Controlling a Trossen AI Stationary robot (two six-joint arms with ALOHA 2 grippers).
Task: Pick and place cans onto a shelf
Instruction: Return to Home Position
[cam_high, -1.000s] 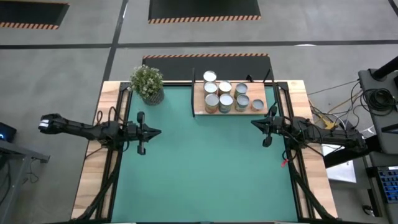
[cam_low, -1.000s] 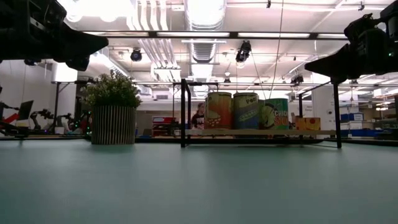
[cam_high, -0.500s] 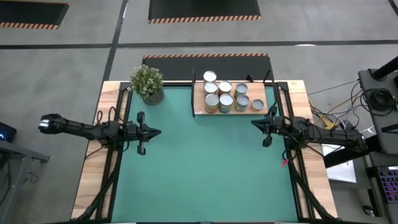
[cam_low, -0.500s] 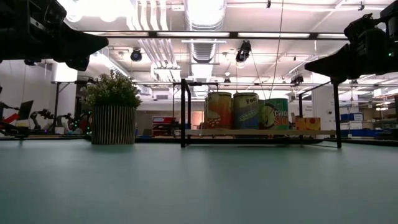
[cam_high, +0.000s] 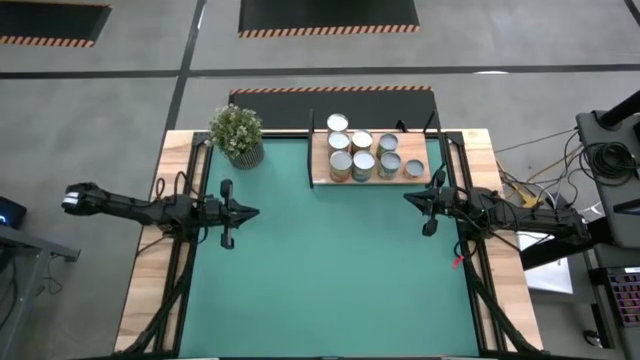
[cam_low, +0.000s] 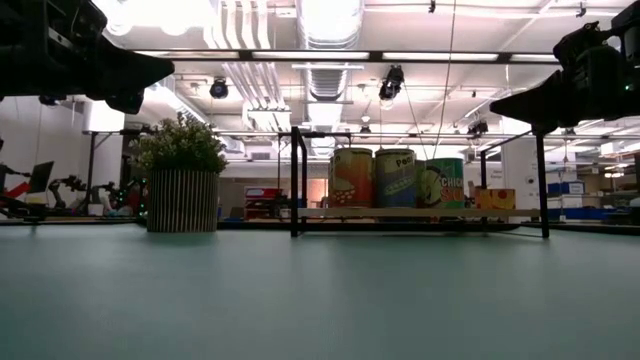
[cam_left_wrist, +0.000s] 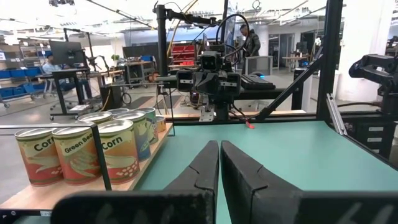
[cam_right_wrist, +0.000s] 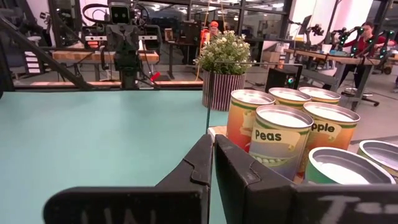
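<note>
At the far edge of the large green mat (cam_high: 330, 270), the flat light-wood shelf (cam_high: 421, 148) with thin black frame edges carried the small cylindrical tins (cam_high: 363, 160) with silvery round tops, packed close together, near a potted green plant (cam_high: 237, 133). The left gripper (cam_high: 254, 211) hovered over the mat's left side, its fingers clenched on nothing. The right gripper (cam_high: 407, 197) hovered opposite, near the shelf, likewise closed and empty.
</note>
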